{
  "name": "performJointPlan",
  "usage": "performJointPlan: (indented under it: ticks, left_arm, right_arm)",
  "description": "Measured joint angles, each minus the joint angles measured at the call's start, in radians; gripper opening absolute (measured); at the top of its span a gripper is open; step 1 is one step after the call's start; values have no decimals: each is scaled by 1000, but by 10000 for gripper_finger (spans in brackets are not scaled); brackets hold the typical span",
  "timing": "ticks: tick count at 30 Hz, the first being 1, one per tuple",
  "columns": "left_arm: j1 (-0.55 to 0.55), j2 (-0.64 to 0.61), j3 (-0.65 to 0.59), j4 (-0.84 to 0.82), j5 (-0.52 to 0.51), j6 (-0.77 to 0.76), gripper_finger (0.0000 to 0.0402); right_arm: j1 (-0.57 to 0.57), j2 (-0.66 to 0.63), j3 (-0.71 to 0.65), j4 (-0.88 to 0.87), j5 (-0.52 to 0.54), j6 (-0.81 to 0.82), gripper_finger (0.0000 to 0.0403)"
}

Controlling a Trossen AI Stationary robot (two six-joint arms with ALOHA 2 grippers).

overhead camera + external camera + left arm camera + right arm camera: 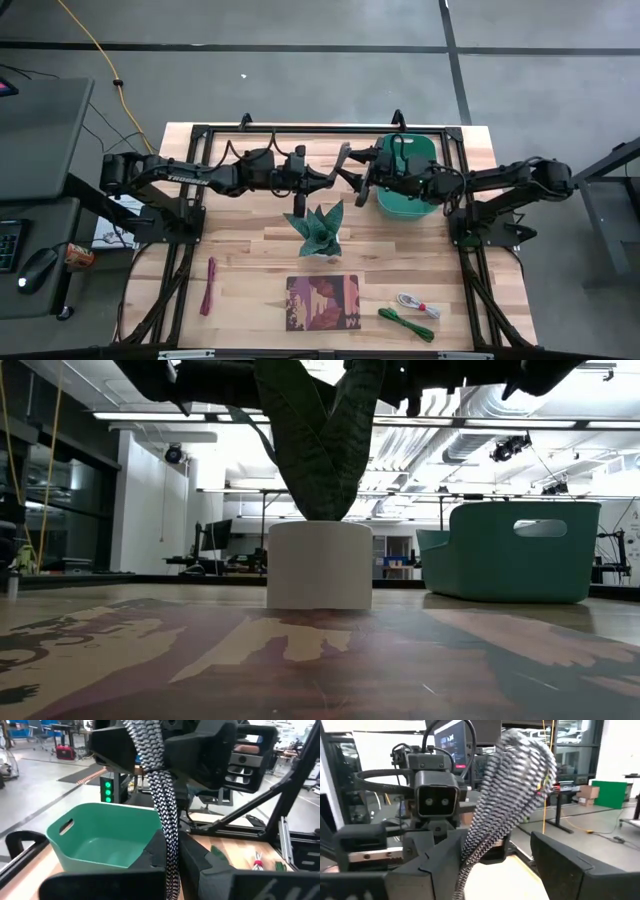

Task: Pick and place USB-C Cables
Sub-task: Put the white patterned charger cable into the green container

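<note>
The grey-silver braided cable bundle (pixel 345 160) stands lifted above the table's middle, between my two grippers, over the teal paper plant (pixel 320 230). My left gripper (pixel 335 178) comes in from the left and is shut on it. My right gripper (pixel 358 180) faces it from the right and is open, its fingers on either side of the bundle (pixel 510 795), which runs close along one finger (pixel 445 862). On the near part of the table lie the dark red cable (pixel 208 285), the white cable with its red tie (pixel 417 303) and the green cable (pixel 405 323). My left gripper (pixel 172 865) pinches the grey-silver bundle between its two fingers at the bundle's lower part (pixel 170 845), coming level from the table's left. The bundle is lifted clear and stands up from the fingers, reaching past the right gripper's fingers (pixel 200 755).
A teal bin (pixel 410 175) sits at the far right, just under my right arm. The plant's white pot (pixel 320 565) stands mid-table below both grippers. A reddish-brown book (pixel 322 302) lies near the front edge between the cables. A black frame borders the table.
</note>
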Motion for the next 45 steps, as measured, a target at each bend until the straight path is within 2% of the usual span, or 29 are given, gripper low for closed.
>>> performJointPlan:
  ticks: [7,12,17,20,26,34,39,45]
  left_arm:
    - [-15,0,0,0,13,42,0]
    - [-27,1,0,3,16,88,0]
    - [-71,2,0,27,15,203,0]
    - [-82,2,0,27,19,224,0]
    - [-86,2,0,16,8,218,0]
    - [-73,3,0,11,-60,189,0]
    - [-73,3,0,11,-61,186,0]
    - [-72,3,0,11,-64,179,1]
  right_arm:
    - [-1,-1,0,20,-107,43,227]
    - [0,-1,0,23,-125,91,227]
    - [0,-1,0,47,-275,126,227]
    - [0,-1,0,48,-347,131,227]
    - [0,-1,0,48,-371,142,227]
    - [-1,-1,0,53,-363,142,221]
    - [0,-1,0,39,-343,150,168]
    - [0,-1,0,38,-342,149,57]
